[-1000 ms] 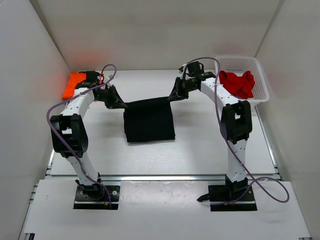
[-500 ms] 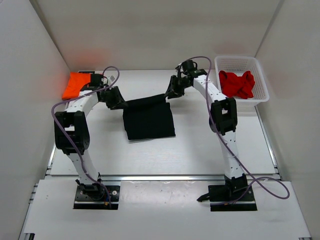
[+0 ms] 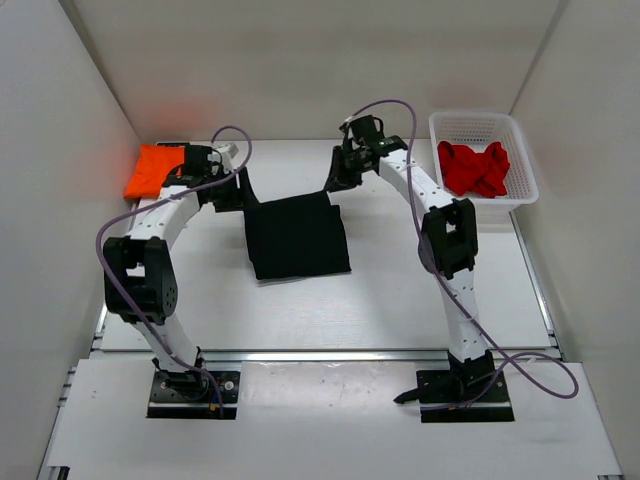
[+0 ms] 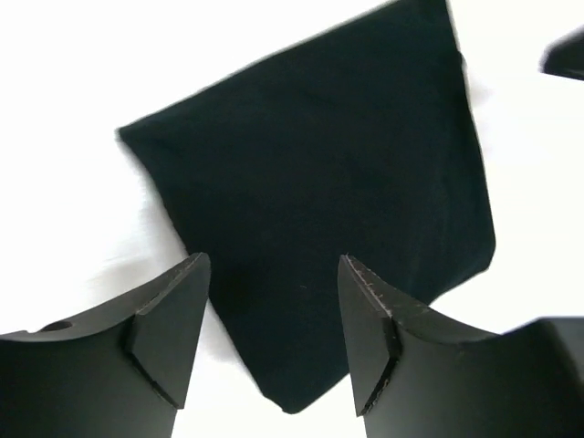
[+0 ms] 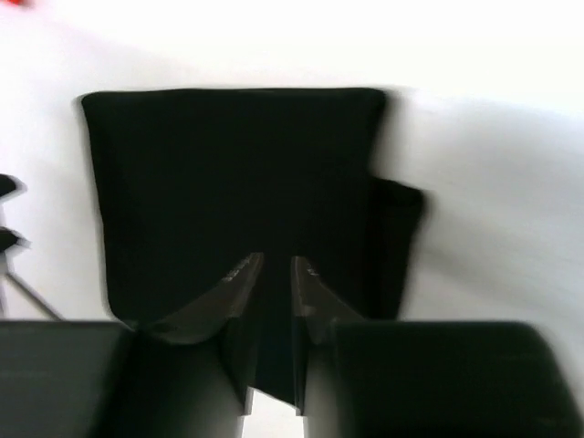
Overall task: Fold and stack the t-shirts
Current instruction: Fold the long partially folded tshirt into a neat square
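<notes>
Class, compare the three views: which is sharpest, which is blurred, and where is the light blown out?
Top external: sharp, evenly lit, orange t-shirt tinting the wall beside it. Left wrist: crisp edges on the black t-shirt, table washed out white. Right wrist: blurred throughout, right tool soft-edged.

A white table (image 3: 400,290) stands inside a plain white booth. Smooth white walls close it in on the left (image 3: 50,170), on the far side (image 3: 300,70) and on the right (image 3: 590,220). A metal rail (image 3: 330,355) runs left to right along the table's near edge, with a white board (image 3: 330,425) nearer still. A white mesh basket (image 3: 480,117) sits in the far right corner. The light is bright and even, with soft shadows. A faint orange tint shows on the wall at the far left corner.
</notes>
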